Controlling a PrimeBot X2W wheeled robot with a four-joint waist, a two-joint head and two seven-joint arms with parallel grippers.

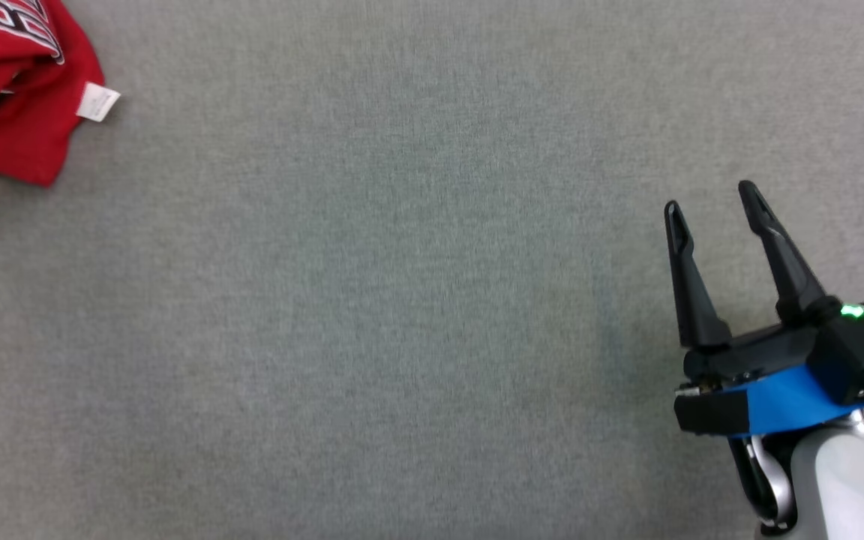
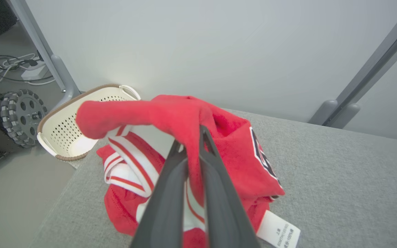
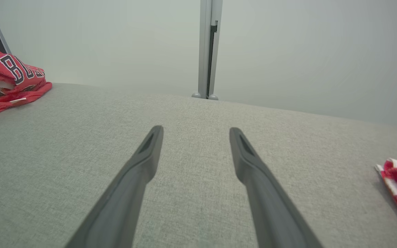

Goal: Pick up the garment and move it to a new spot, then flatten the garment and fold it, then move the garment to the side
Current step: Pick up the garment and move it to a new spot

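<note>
Left gripper [image 2: 190, 136] fingers are clenched on a fold of the red garment [image 2: 233, 144], which lies crumpled at the edge of the grey table [image 1: 402, 300]. Just past the garment, below that edge, stands a white basket [image 2: 64, 127]; its perforated inside is partly hidden. Right gripper [image 1: 711, 196] hovers well apart from the garment, jaws spread wide and holding nothing, with bare table between them.

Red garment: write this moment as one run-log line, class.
left gripper: shut on red garment | garment: near table left edge | right gripper: open, over table
</note>
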